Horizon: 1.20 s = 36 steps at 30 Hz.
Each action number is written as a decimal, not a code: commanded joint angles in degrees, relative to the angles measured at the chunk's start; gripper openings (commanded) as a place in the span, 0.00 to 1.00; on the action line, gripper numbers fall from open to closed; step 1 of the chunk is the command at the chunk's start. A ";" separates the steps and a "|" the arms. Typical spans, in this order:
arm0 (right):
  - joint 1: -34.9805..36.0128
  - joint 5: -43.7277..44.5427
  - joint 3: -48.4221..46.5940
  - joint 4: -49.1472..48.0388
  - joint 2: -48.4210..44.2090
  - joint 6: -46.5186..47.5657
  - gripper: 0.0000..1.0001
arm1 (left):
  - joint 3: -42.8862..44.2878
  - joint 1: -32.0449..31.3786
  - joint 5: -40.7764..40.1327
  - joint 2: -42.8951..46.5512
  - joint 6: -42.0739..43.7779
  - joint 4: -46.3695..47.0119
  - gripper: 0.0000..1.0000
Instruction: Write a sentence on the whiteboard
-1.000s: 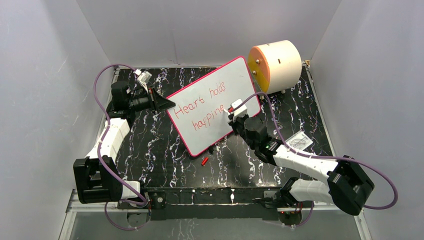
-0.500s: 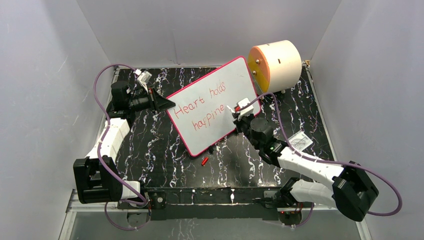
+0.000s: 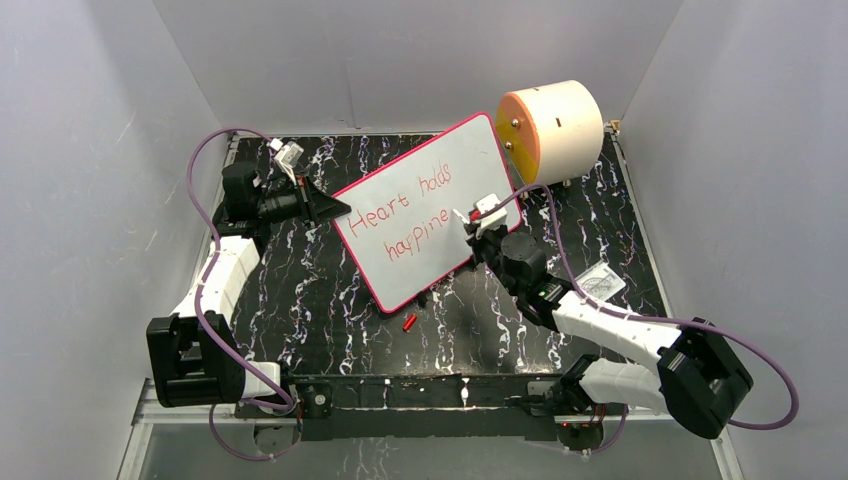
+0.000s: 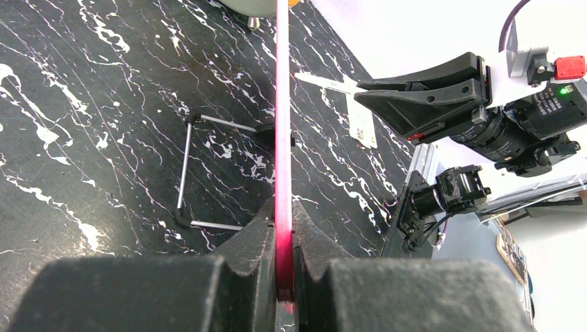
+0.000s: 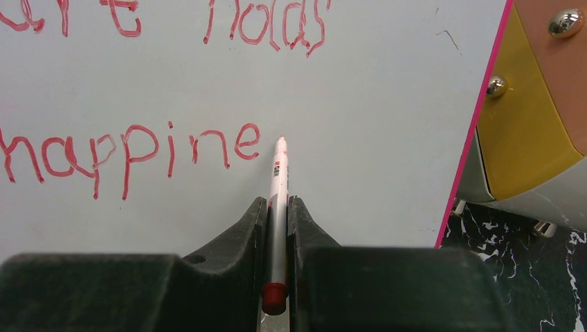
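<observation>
Right gripper (image 5: 277, 207) clamped on marker (image 5: 277, 173), whose long axis points straight ahead at the whiteboard (image 5: 387, 83). Tip sits just right of the sentence (image 5: 131, 155)'s last "e"; the next letters likely go rightward. Left gripper (image 4: 284, 221) is clamped on the whiteboard's left edge.

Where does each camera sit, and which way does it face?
Top external: high behind the robot, looking down on the whiteboard; left arm and right arm show.
Left wrist: looks along the whiteboard's rim, edge-on; left end effector clamps it.
Right wrist: faces the sentence; right end effector holds the marker.
Shared: all three show the whiteboard.
</observation>
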<state>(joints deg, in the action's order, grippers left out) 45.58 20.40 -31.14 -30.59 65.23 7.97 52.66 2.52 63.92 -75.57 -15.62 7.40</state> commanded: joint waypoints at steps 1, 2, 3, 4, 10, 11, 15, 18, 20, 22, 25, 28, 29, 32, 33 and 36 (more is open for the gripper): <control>-0.49 -0.59 -2.08 -5.00 0.06 0.97 0.00 | 0.46 -0.70 1.47 -0.89 1.55 -3.18 0.00; -0.58 -0.61 -2.09 -5.17 0.29 0.93 0.00 | 0.50 -0.66 1.47 -0.85 1.55 -3.14 0.00; -0.71 -0.65 -2.21 -5.26 0.47 0.99 0.00 | 0.51 -0.67 1.45 -0.81 1.55 -3.17 0.00; -0.81 -0.66 -2.30 -5.31 0.77 1.00 0.00 | 0.51 -0.66 1.47 -0.88 1.55 -3.18 0.00; -1.18 -1.33 -2.48 -6.28 1.79 1.00 0.00 | 0.51 -0.71 1.56 -0.89 1.50 -3.18 0.00; -1.22 -1.41 -2.59 -6.40 2.05 0.98 0.00 | 0.51 -0.72 1.63 -0.89 1.49 -3.18 0.00; -1.54 -1.73 -3.02 -6.85 2.97 1.04 0.00 | 0.51 -0.67 1.73 -0.85 1.47 -3.18 0.00; -1.62 -2.09 -3.10 -6.94 3.40 0.98 0.00 | 0.50 -0.68 1.82 -0.98 1.47 -3.18 0.00; -1.64 -2.47 -3.11 -6.94 3.57 0.99 0.00 | 0.59 -0.69 1.81 -0.88 1.47 -3.18 0.00; -1.63 -3.14 -3.16 -6.94 3.53 0.95 0.00 | 0.52 -0.67 1.82 -0.89 1.47 -3.18 0.00; -1.63 -4.41 -3.24 -6.68 3.25 1.01 0.00 | 0.57 -0.60 1.86 -0.89 1.47 -3.18 0.00; -1.59 -5.52 -3.38 -5.84 2.98 1.14 0.00 | 0.53 -0.63 1.73 -0.89 1.47 -3.18 0.00; -1.63 -5.83 -3.46 -5.54 2.84 1.10 0.00 | 0.59 -0.65 1.74 -0.89 1.47 -3.14 0.00; -1.63 -6.25 -3.71 -4.13 2.53 0.98 0.00 | 0.59 -0.69 1.73 -0.89 1.47 -3.17 0.00; -1.61 -6.32 -3.80 -3.52 2.42 0.96 0.00 | 0.51 -0.70 1.76 -0.85 1.47 -3.18 0.00; -1.63 -6.76 -3.66 -1.79 1.47 0.81 0.00 | 0.50 -0.68 1.65 -0.81 1.47 -3.18 0.00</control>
<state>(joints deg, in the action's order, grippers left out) 44.10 15.86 -32.47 -33.34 68.18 9.02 52.69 2.52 63.92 -75.66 -15.64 7.35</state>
